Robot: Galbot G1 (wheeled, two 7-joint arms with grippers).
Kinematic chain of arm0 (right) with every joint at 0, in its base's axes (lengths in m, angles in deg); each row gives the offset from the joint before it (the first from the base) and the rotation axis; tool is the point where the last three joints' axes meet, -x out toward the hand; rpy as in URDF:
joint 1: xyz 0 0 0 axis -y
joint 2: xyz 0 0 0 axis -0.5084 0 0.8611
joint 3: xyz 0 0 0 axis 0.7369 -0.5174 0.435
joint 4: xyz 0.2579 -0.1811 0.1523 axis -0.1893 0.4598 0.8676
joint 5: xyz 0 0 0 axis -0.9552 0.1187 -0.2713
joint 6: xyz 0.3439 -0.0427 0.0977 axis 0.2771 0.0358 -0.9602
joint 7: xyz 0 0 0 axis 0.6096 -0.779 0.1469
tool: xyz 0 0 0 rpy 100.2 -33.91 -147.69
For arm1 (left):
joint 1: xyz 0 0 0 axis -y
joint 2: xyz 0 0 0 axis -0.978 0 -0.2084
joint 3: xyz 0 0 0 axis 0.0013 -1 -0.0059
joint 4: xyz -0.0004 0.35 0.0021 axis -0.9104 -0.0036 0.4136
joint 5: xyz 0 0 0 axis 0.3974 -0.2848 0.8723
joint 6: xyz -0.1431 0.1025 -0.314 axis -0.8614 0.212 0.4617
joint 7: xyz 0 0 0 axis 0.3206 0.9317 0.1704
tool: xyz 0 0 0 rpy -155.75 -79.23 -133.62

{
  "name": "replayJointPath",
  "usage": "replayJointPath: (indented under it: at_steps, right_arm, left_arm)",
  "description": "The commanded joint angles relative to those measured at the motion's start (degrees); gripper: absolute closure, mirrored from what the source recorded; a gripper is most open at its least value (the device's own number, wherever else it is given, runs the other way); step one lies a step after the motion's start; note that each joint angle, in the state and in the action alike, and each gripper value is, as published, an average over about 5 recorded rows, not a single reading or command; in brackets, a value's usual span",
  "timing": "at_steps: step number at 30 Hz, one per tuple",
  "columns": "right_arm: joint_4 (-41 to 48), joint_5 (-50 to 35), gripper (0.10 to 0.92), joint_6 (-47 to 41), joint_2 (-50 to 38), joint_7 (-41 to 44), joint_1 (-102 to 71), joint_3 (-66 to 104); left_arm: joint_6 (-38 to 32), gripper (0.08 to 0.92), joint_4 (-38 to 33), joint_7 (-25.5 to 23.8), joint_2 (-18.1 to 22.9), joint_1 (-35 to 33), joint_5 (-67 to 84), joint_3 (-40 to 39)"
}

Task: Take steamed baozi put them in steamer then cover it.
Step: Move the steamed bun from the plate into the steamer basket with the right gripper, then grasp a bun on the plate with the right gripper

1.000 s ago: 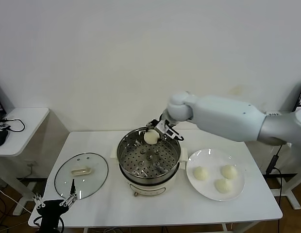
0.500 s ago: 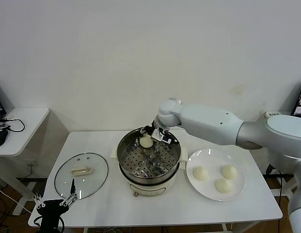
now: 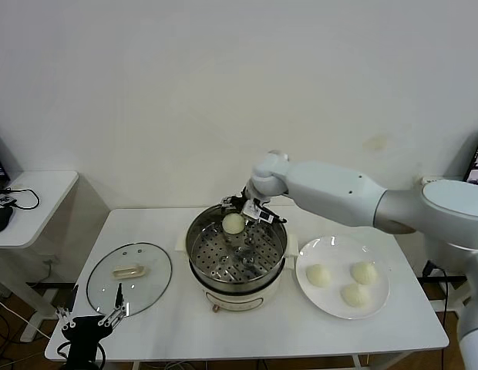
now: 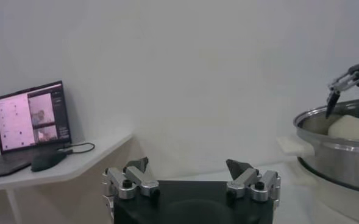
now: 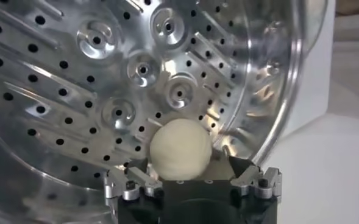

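One baozi (image 3: 233, 223) lies on the perforated floor at the back of the steamer (image 3: 194, 254). My right gripper (image 3: 249, 208) hangs just over it at the steamer's back rim. In the right wrist view the gripper (image 5: 188, 169) is open, its fingers standing off either side of the baozi (image 5: 180, 146). Three more baozi (image 3: 318, 274) lie on the white plate (image 3: 378, 304) to the right of the steamer. The cover (image 3: 150, 289) lies flat on the table to the left of the steamer. My left gripper (image 3: 89, 320) is open and parked at the table's front left corner.
A side table (image 3: 38, 189) with a mouse and cable stands to the left. The left wrist view shows a laptop (image 4: 31, 119) on it, and the steamer wall (image 4: 337, 158) with the baozi inside. The wall is close behind the table.
My right gripper carried the baozi towards the back left of the steamer and lowered it. Its fingers have opened and the baozi now rests on the steamer floor. The left arm barely moved.
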Motion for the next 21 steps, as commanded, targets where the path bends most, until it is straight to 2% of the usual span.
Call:
replayJointPath:
  at_steps: [1, 12, 16, 21]
  right_arm:
    - [-13.0, -15.9, 0.202, -16.2, -10.9, 6.7, 9.7, -0.4]
    - [-28.5, -21.3, 0.203, -34.5, -33.6, 7.2, 13.4, -1.2]
    - [-30.0, -19.1, 0.202, -35.6, -39.9, 7.6, 10.1, -0.6]
    - [-29.7, -15.7, 0.203, -35.0, -42.9, 8.0, 2.6, 1.9]
  left_arm:
    - [0.1, 0.177, -0.2, 0.0, -0.1, 0.0, 0.0, -0.1]
    - [1.0, 0.177, -1.2, 0.1, -2.4, 0.3, 2.4, 0.5]
    - [1.2, 0.177, -1.0, 0.1, -3.0, 0.7, 2.6, 0.2]
    - [1.4, 0.177, -0.3, 0.1, -3.6, 1.3, 3.2, 0.3]
